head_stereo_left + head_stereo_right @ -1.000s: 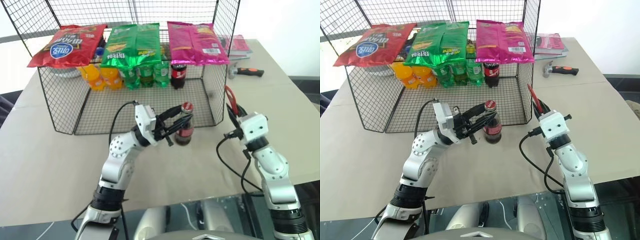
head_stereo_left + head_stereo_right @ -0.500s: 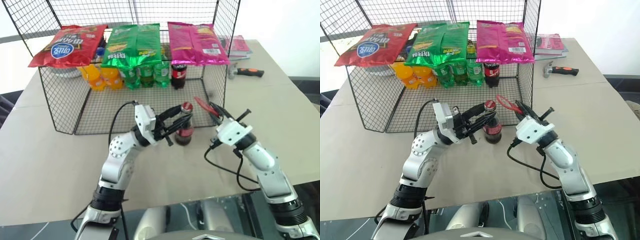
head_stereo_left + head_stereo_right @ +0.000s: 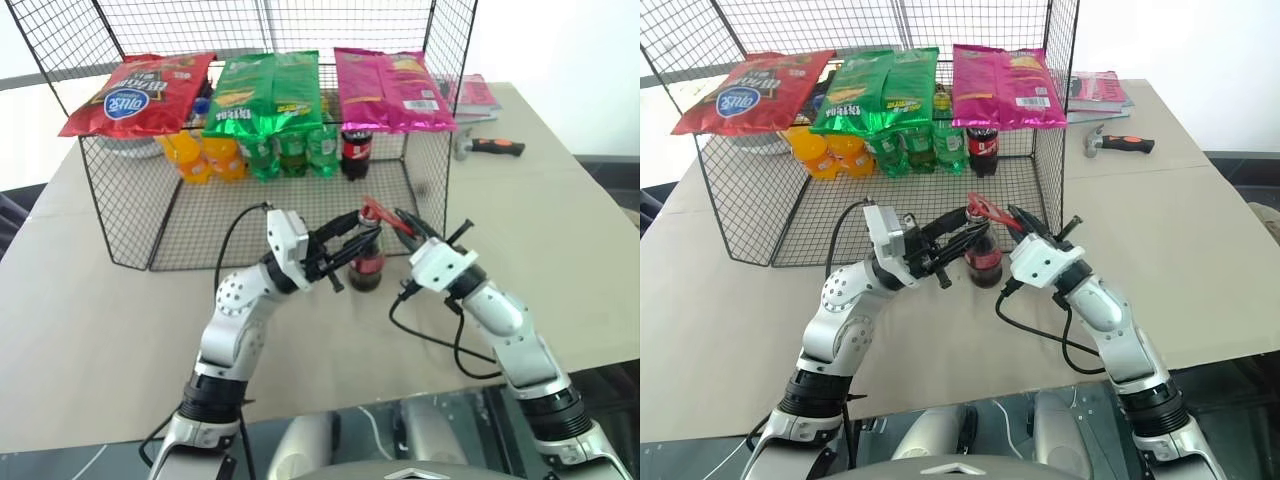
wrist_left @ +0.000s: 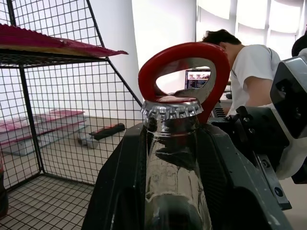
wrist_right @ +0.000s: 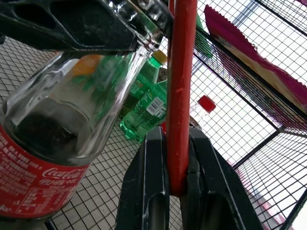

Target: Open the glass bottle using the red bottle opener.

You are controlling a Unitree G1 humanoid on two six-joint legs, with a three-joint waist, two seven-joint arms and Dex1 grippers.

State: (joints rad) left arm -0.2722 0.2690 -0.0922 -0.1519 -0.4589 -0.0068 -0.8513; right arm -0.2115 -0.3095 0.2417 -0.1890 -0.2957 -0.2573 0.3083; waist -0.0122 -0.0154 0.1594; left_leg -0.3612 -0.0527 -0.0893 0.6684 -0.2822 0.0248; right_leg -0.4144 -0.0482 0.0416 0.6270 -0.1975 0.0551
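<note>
At the near middle of the table [image 3: 730, 300], the bottle [image 3: 984, 258] stands upright just outside the open front of the wire cage [image 3: 1040, 150]. Dark cola fills its lower part, a red label bands it, and its crown cap is on. The left gripper [image 3: 352, 234] reaches in from the robot's left and clamps the neck between its two black fingers [image 4: 120, 191], just under the cap [image 4: 171, 107].

From the right, the right gripper [image 3: 410, 226] is clenched tight on the handle of the opener [image 3: 985, 208]; the right wrist view has the red handle [image 5: 181, 86] pinched between both fingers. The opener's ring head [image 4: 184, 67] sits at the bottle's top, and in the left wrist view it rises right behind and above the cap. Whether its rim is hooked on the cap I cannot tell.

Farther back, inside the cage, small orange [image 3: 825, 152] and green [image 3: 915, 145] soda bottles and a dark cola [image 3: 981, 148] stand in a row. On the cage's top lie three snack bags: red [image 3: 745, 92], green [image 3: 875, 90] and pink [image 3: 1002, 85]. Beyond the cage on the right, an orange-handled hammer [image 3: 1120, 144] and a pink book [image 3: 1098, 90] lie on the table. A person in a white shirt [image 4: 252, 79] sits in the background of the left wrist view.
</note>
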